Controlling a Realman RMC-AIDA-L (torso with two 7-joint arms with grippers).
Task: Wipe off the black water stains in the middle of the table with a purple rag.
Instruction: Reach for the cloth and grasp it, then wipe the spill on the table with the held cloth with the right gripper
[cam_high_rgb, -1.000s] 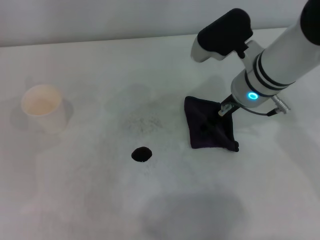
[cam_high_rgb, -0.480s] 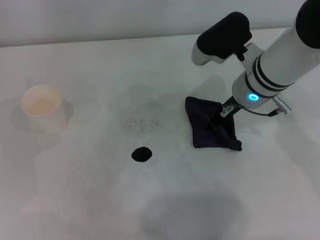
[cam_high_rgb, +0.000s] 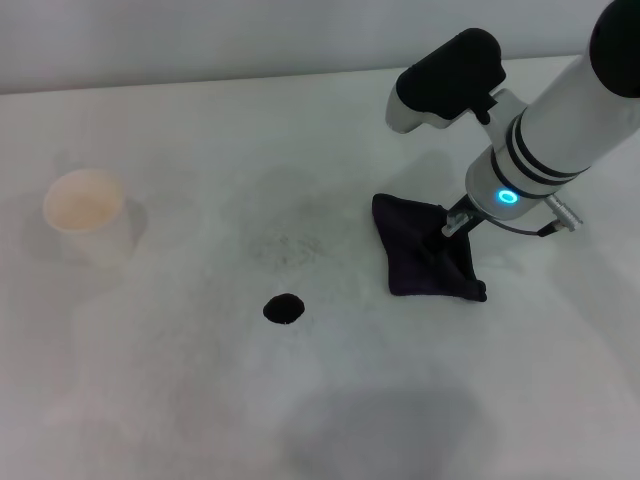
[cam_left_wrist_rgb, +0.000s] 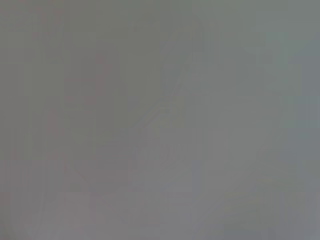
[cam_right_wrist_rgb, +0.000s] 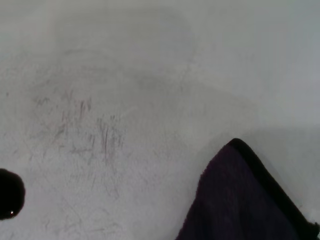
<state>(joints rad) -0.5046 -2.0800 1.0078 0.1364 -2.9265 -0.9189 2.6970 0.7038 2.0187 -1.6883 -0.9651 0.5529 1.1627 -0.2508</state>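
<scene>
The right arm slants in from the right edge of the white surface (cam_high_rgb: 180, 400), its white forearm banded in black and lit by a blue ring, a black-capped wrist module jutting toward the far edge. The right hand (cam_high_rgb: 447, 232) is pressed down onto the purple rag (cam_high_rgb: 428, 258); its fingers are sunk in the dark cloth, so whether they are spread or pinched cannot be told. The rag lies crumpled right of centre, flat on the surface, one corner trailing toward the near edge. The black water stain (cam_high_rgb: 283, 308), a small round blot, sits near the middle, well apart from the rag on its left. Behind the stain, a faint grey speckled smudge (cam_high_rgb: 285, 245) marks the surface. A white paper cup (cam_high_rgb: 87, 215) stands near the left edge. No writing or label is legible. The right wrist view catches only a rag corner (cam_right_wrist_rgb: 245, 200) and the stain's rim (cam_right_wrist_rgb: 10, 194), both cut off. The left wrist view is a featureless grey blur; the left hand appears nowhere.
</scene>
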